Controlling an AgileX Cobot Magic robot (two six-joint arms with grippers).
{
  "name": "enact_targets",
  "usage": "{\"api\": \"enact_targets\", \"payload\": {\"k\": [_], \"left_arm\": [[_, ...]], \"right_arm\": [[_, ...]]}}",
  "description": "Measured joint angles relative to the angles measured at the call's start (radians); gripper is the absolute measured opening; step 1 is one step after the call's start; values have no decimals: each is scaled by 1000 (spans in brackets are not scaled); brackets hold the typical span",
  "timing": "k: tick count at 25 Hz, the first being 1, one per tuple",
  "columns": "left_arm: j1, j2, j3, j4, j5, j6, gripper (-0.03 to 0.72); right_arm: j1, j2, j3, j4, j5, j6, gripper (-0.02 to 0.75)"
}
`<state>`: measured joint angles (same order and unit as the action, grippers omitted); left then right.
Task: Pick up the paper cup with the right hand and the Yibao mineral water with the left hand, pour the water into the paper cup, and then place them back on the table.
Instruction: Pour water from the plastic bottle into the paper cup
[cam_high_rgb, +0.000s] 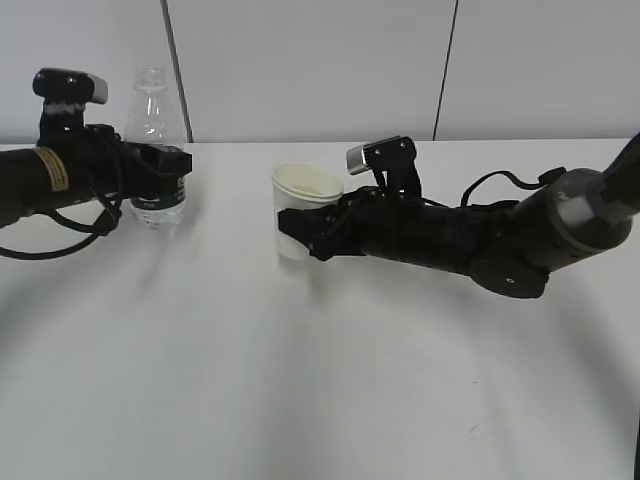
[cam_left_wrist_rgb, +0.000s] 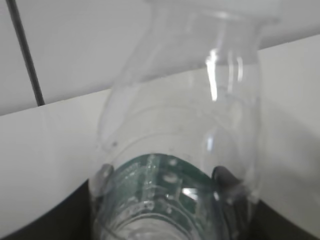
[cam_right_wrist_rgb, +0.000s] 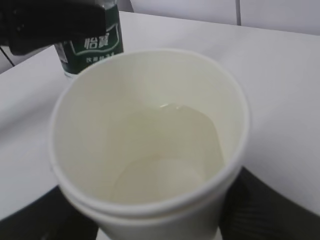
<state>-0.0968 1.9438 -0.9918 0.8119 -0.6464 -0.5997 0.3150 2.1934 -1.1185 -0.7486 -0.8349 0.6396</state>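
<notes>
The Yibao mineral water (cam_high_rgb: 155, 110) is held upright in the air above the far left of the table (cam_high_rgb: 300, 390). My left gripper (cam_high_rgb: 168, 170) is shut on its green label band. In the left wrist view the bottle (cam_left_wrist_rgb: 180, 125) fills the frame, with fingers (cam_left_wrist_rgb: 226, 181) pressed on both sides of it and the gripper (cam_left_wrist_rgb: 165, 187) around the label. The paper cup (cam_high_rgb: 305, 195) is held in the air above the middle of the table, tilted slightly. My right gripper (cam_high_rgb: 300, 235) is shut on its lower wall. The right wrist view looks into the cup (cam_right_wrist_rgb: 150, 100), which holds clear water (cam_right_wrist_rgb: 170, 170). The bottle's label (cam_right_wrist_rgb: 95, 45) shows behind it.
A white panelled wall (cam_high_rgb: 320, 60) with dark seams stands right behind the table's back edge. The left arm (cam_right_wrist_rgb: 50, 22) shows as a black shape at the top left of the right wrist view. A black cable (cam_high_rgb: 60, 235) loops under the left arm.
</notes>
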Motion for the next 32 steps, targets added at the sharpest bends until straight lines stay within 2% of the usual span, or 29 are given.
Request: {"api": "enact_targets", "payload": {"k": [9,12,19,32], "left_arm": [[1,145,-1,-225,-184,212,375],[1,182,-1,-274,-242,237,375],[1,253,-21,-287,-327,249,375],[1,257,-21,-291,-336,267,375]], "right_arm": [[0,0,0,108,0,-57,488],[0,0,0,148,0,-71,488],[-2,0,0,244,6,-168,488],[-8,0,0,456,62,-311,488]]}}
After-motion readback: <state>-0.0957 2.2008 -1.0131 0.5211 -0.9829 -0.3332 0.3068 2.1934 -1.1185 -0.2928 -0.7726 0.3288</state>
